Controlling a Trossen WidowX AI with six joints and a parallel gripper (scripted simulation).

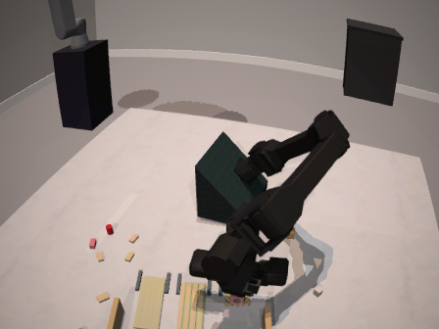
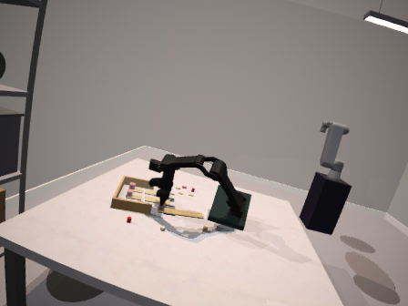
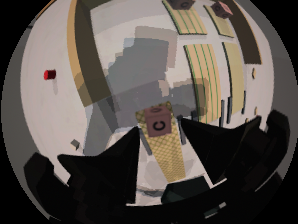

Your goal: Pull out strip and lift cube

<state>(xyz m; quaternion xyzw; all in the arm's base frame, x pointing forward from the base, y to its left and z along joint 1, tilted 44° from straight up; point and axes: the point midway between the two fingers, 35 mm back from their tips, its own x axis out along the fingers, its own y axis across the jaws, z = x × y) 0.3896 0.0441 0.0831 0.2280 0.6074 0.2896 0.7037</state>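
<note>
The cube marked C (image 1: 237, 301) (image 2: 161, 208) (image 3: 158, 121) sits on the far end of the cross-hatched strip (image 2: 187, 213) (image 3: 170, 157), which shows in one piece and lies outside the tray. My gripper (image 3: 160, 125) is partly open above the strip, its fingertips to either side of the cube in the wrist view and not seen touching it. The green-striped strip (image 1: 191, 308) (image 3: 202, 80) and the plain strip (image 1: 150, 304) (image 3: 235, 75) each show a gap across them. Pinkish cubes (image 3: 181, 4) (image 3: 221, 9) sit on their far pieces; their labels are hard to read.
The wooden tray wall (image 1: 115, 313) (image 2: 132, 209) (image 3: 80, 50) stands around the strips' far part. Dark guide posts (image 1: 139, 280) (image 3: 222, 112) flank the strips. A dark green wedge (image 1: 220, 171) (image 2: 223, 207) stands by the arm. A red cylinder (image 1: 109, 229) and small wooden blocks (image 1: 133, 238) lie about.
</note>
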